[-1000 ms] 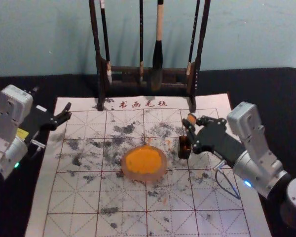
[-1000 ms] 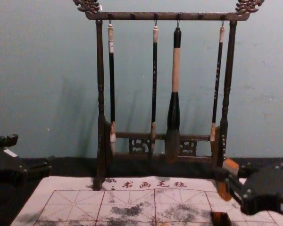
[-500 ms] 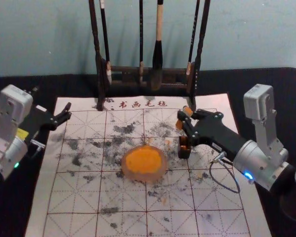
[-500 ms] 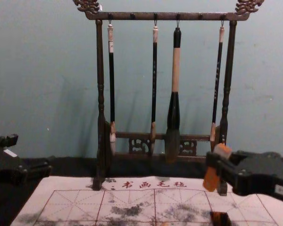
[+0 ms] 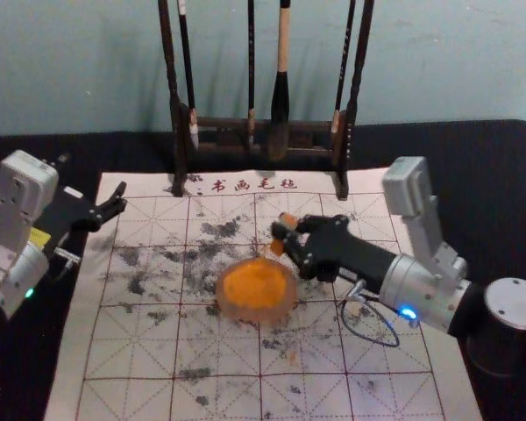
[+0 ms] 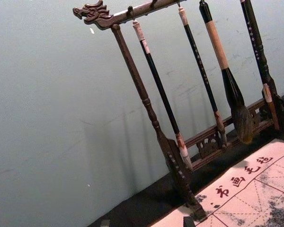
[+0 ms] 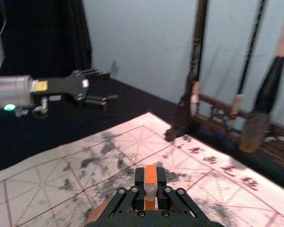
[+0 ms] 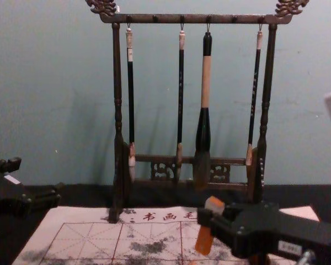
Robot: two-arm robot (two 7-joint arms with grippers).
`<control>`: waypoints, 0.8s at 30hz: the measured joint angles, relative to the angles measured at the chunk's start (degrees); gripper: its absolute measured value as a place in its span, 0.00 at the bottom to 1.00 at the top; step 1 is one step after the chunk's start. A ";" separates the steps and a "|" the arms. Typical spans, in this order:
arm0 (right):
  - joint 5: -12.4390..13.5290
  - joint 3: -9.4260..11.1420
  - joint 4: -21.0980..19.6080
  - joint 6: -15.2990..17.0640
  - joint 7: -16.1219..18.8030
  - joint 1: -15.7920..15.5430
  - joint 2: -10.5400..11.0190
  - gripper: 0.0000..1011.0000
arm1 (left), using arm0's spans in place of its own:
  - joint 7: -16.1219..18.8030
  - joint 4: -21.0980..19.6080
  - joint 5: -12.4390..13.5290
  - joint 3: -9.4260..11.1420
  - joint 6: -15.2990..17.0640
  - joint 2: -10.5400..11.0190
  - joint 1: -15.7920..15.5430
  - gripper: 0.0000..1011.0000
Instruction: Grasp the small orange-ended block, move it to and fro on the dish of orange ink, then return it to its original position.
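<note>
My right gripper (image 5: 293, 241) is shut on the small orange-ended block (image 5: 287, 219) just above the back right rim of the dish of orange ink (image 5: 255, 290). In the chest view the block (image 8: 204, 240) hangs tilted, orange at both ends, from the right gripper (image 8: 209, 218). The right wrist view has the block (image 7: 150, 190) pinched between the fingertips of the right gripper (image 7: 150, 184). My left gripper (image 5: 117, 209) is parked open at the left edge of the mat. Part of the dish is visible beside the gripper in the right wrist view.
A dark wooden rack (image 8: 117, 121) with several hanging brushes stands behind the ink-stained mat (image 5: 219, 351). A dark holder (image 8: 259, 258) is mostly hidden under the right arm in the chest view.
My right gripper has carried the block leftward, from beyond the dark holder to beside the ink dish. The left arm has stayed still.
</note>
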 joint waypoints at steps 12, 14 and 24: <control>-0.68 -4.20 4.72 -0.95 3.08 3.80 0.22 0.11 | 0.00 0.00 0.00 0.00 0.00 0.00 0.00 0.99; -0.72 -4.72 5.45 -1.07 3.28 4.32 0.13 0.11 | 0.00 0.00 0.00 0.00 0.00 0.00 0.01 0.99; -1.60 -6.58 8.53 -0.98 3.48 6.59 -0.69 0.11 | 0.00 0.00 0.00 0.00 0.00 0.00 0.00 0.99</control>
